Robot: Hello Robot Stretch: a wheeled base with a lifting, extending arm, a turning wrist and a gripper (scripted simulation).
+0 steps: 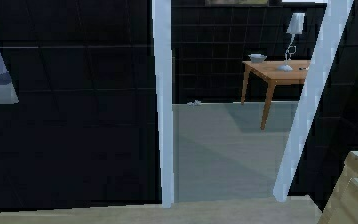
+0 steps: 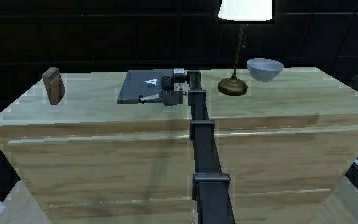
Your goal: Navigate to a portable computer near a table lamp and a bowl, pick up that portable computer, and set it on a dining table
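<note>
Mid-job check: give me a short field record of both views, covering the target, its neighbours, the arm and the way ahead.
surface: wooden dresser
laptop: dark, lying flat on the dresser top
lamp: on the same top, right of the laptop
bowl: pale, right of the lamp
brown block: near the top's left end
gripper: at the laptop's right edge; cannot tell whether it holds anything
arm: crosses the dresser front
ahead: white door frame; beyond it a far table with a far lamp and a far bowl

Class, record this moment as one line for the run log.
phase: pickup | claw at laptop on wooden cabinet | holding: cannot tell | nearby: table lamp, bowl | placing: not yet done
</note>
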